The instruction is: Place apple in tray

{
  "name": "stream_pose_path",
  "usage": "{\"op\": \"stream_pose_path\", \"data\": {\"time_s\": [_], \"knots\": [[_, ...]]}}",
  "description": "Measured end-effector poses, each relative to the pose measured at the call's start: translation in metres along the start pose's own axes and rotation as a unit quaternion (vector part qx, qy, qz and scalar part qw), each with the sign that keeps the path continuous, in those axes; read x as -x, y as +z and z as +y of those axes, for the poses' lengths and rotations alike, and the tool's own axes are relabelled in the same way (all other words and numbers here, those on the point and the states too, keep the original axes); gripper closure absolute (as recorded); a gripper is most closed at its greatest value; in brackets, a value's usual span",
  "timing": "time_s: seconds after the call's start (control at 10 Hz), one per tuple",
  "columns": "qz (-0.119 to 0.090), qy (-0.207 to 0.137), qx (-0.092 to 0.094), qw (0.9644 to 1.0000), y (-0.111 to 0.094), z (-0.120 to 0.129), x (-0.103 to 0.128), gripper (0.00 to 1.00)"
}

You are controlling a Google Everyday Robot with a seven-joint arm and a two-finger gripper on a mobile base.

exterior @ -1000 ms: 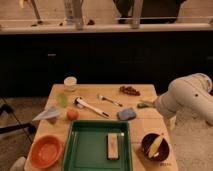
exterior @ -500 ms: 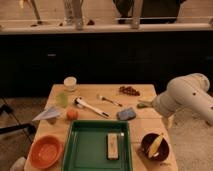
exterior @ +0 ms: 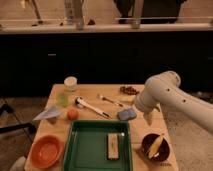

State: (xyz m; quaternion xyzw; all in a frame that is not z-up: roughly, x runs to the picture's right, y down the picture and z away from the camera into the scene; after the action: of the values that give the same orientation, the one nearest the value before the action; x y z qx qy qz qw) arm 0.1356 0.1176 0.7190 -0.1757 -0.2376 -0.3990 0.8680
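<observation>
Two fingers of the gripper (exterior: 148, 118) hang spread apart and hold nothing. They point down over the right side of the wooden table (exterior: 92, 92), between a blue-grey sponge (exterior: 127, 114) and a dark bowl (exterior: 154, 148), and as far as I can see they touch neither. The white arm (exterior: 172, 100) comes in from the right.

One apple (exterior: 73, 114) sits on the bare wood just beyond the far left corner of the one dark-green tray (exterior: 68, 146), outside its rim. One pale rectangular block (exterior: 114, 146) lies inside the tray, toward its right side.

I count two bowls. An orange bowl (exterior: 46, 150) sits left of the tray, and the dark one on the right has something yellow in it. Two cups stand at the far left, a green cup (exterior: 62, 99) and a white cup (exterior: 70, 82). Two utensils lie in the middle, a white-handled one (exterior: 92, 107) and a smaller one (exterior: 111, 100). A pale folded sheet (exterior: 48, 114) lies just left of the apple, and a small dark reddish heap (exterior: 130, 90) sits at the back. Behind the table runs a dark counter front (exterior: 100, 55) with a rail above it.
</observation>
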Motion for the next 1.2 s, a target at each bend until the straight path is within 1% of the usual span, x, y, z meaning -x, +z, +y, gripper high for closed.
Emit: {"op": "stream_pose_path", "data": {"time_s": [0.3,0.6,0.7,0.8,1.2], "knots": [[-0.006,-0.033,-0.038,0.9987,0.012,-0.023,0.002,0.00],[-0.019,-0.070,-0.059,0.9956,0.027,-0.056,0.014,0.00],[-0.025,-0.084,-0.062,0.9942,0.034,-0.069,0.021,0.00],[-0.029,-0.094,-0.061,0.9933,0.041,-0.081,0.027,0.00],[-0.029,-0.092,-0.060,0.9935,0.041,-0.081,0.028,0.00]]}}
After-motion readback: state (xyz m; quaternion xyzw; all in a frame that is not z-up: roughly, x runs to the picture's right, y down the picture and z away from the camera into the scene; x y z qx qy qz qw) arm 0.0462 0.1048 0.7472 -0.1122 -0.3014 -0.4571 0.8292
